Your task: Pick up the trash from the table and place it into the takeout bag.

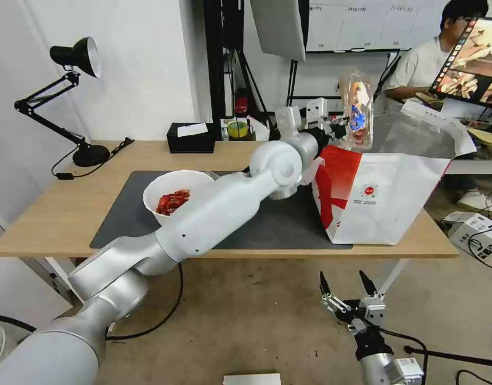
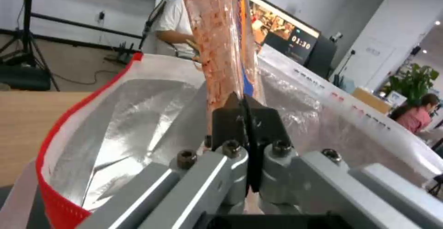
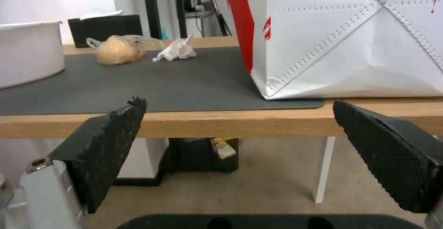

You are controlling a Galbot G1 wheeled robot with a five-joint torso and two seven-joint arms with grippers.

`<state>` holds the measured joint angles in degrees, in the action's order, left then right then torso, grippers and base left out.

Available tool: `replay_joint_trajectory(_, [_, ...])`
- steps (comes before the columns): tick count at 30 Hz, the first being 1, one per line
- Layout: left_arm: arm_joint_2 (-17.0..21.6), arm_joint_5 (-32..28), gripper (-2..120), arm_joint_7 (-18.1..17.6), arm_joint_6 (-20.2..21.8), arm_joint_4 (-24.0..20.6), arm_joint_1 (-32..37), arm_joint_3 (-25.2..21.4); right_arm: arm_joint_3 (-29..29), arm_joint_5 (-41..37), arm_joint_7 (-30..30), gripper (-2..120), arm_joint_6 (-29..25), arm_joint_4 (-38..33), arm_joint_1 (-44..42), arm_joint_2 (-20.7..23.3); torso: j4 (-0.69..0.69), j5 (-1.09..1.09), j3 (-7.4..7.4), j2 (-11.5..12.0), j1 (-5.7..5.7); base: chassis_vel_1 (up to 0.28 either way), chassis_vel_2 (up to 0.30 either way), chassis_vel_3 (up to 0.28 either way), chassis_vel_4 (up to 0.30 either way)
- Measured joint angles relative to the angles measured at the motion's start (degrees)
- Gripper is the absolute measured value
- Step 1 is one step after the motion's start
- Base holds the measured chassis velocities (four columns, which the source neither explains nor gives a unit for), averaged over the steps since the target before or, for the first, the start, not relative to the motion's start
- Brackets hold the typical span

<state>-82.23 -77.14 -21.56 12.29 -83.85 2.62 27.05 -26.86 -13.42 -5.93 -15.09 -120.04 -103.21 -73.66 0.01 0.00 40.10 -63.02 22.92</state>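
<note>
Trash is half handled: the clear plastic tray [image 1: 356,109] hangs on edge above the open mouth of the takeout bag [image 1: 385,206], pinched at its lower rim by the left end effector [image 1: 339,130], whose fingers are clamped together on it. In the left wrist view the tray [image 2: 217,38] rises straight from the closed fingers with the bag's foil lining [image 2: 124,118] spread below and to both sides.

To do this step well, I judge the tray should be lowered further between the bag walls before the grip lets go, since it stands tall and could tip over the red rim [image 2: 60,201] and fall outside. Keeping it centred over the foil, away from the near wall, looks wise.

On the bench [image 1: 59,214], the white bowl [image 1: 171,200] of red scraps sits on the dark mat [image 1: 278,224] at about 9 o'clock from the bag, partly behind the left arm. From the right wrist view, the bun in its bag [image 3: 117,51] and the crumpled tissue [image 3: 178,52] lie near each other on the mat, well apart from the takeout bag. The black tissue box [image 1: 191,138] stands at the bench's far edge, a desk lamp [image 1: 77,101] at 10 o'clock.

The right end effector [image 1: 346,283] waits below the bench's front edge, fingers spread apart, holding nothing.
</note>
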Motion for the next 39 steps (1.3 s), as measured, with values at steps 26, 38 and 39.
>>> replay_joint_trajectory(26, [5.98,-7.03,65,0.27,-0.22,-9.05,1.11,-2.82,1.42,-0.18,-0.08,100,0.62,0.48,1.29,0.93,-0.01,-0.01,0.0,-0.01,-0.01,0.0,0.0,0.0,0.0])
replay_joint_trajectory(38, [24.58,12.59,99,9.15,-8.29,-21.84,15.39,-7.67,1.93,-0.49,-0.24,100,1.44,-0.75,2.25,1.47,0.0,-0.03,0.0,-0.01,-0.01,0.0,0.0,0.0,0.0])
replay_joint_trajectory(39, [26.11,15.07,100,10.0,-8.85,-22.61,18.03,-9.16,2.11,-0.54,-0.27,100,1.58,-0.87,2.52,1.55,0.01,-0.05,0.0,-0.01,0.0,0.0,0.0,0.0,0.0])
